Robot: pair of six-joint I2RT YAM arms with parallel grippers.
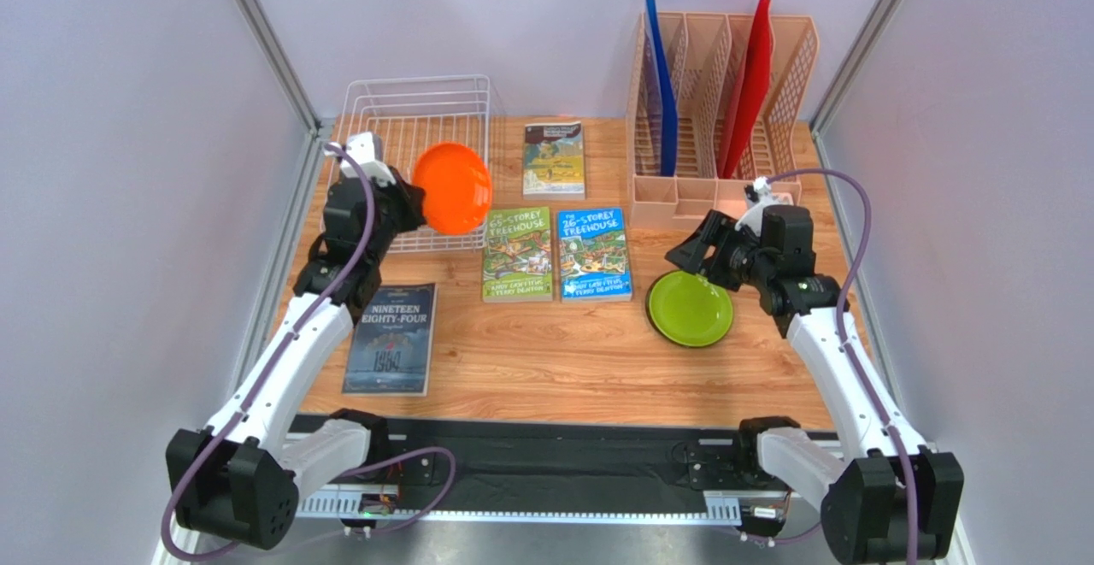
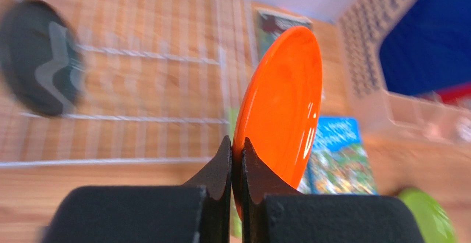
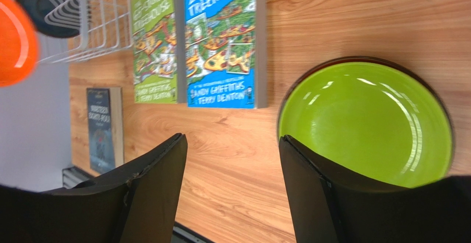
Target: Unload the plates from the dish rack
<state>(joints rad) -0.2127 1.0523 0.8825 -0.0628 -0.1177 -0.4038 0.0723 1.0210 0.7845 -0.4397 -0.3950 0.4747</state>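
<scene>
We can read three book covers on the wooden table (image 1: 539, 360). The dark one nearest the left arm says "NINETEEN EIGHTY-FOUR" (image 1: 389, 338). The blue one (image 3: 221, 39) says "26-STOREY TREEHOUSE" with "ANDY GRIFFITHS" and "TERRY DENTON" below. The green book (image 3: 155, 44) touching its side also ends in "STOREY TREEHOUSE", but its number is unclear. A fourth book (image 1: 554, 159) lies behind them, its title too small for us to read.

The orange plate (image 2: 282, 110) is glossy and plain. It is held face up in the air at the right-hand side of the white wire dish rack (image 1: 411, 110), and the left gripper (image 2: 236, 149) is clamped tight on its rim. In the wrist views we see a dark grey plate (image 3: 47, 11) at the rack, blurred.

The lime green plate (image 3: 365, 121) lies flat on the table right of the blue book, shiny, with a dark rim showing around its edge. The right gripper (image 3: 232, 138) hangs over its edge with the fingers spread wide and nothing between them. Neither finger touches the plate.
</scene>
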